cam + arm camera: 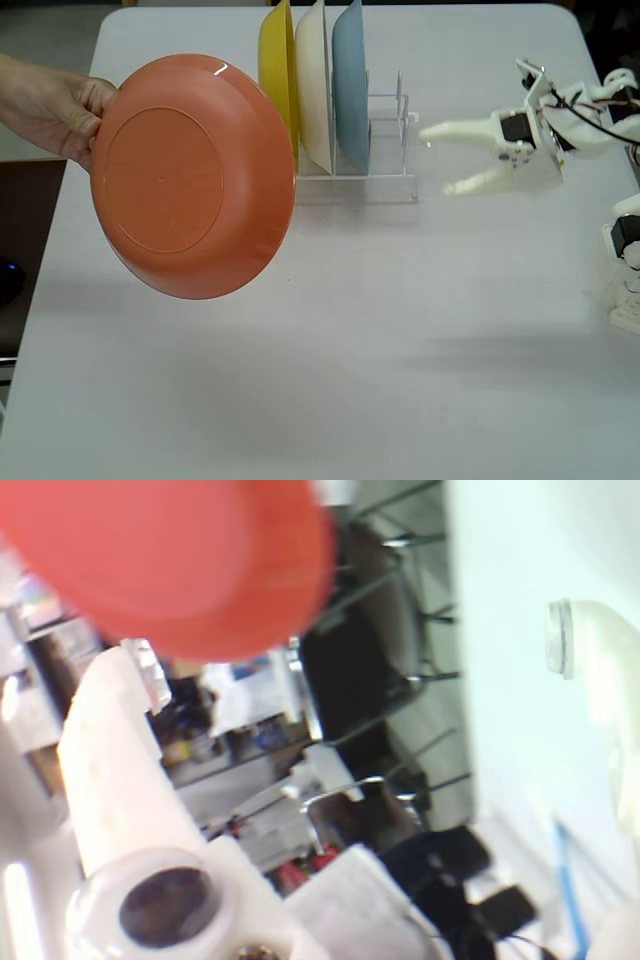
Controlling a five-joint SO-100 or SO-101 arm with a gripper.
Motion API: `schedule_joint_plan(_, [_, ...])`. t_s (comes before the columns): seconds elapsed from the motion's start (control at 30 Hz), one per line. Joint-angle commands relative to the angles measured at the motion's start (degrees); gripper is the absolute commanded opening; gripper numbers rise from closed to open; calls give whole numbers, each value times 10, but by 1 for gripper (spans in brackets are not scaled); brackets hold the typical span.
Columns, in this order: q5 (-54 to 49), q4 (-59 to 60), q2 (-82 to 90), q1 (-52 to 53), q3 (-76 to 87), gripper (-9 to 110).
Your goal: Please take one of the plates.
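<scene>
The orange plate [190,175] is held up by a person's hand [50,110] at the left of the fixed view, its underside with the base ring facing the camera. It is clear of the rack and above the table. In the wrist view it is a blurred orange shape [170,560] at the top left. My gripper [435,160] is open and empty at the right, just past the right end of the rack, well apart from the plate. In the wrist view my gripper [345,645] has its fingers spread wide, with nothing between them.
A white wire dish rack [385,185] stands at the back of the white table [380,360]. It holds a yellow plate [275,60], a cream plate [312,80] and a light blue plate [350,85] on edge. The arm's base [625,260] is at the right edge.
</scene>
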Motion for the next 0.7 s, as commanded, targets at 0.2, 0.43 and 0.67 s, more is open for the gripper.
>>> schedule_joint_plan(0.2, [31, -39, 163, -3, 242, 54])
schedule_joint_plan(0.43, [53, -67, 245, 0, 370, 55])
schedule_joint_plan(0.67, [62, -124, 290, 3, 461, 55])
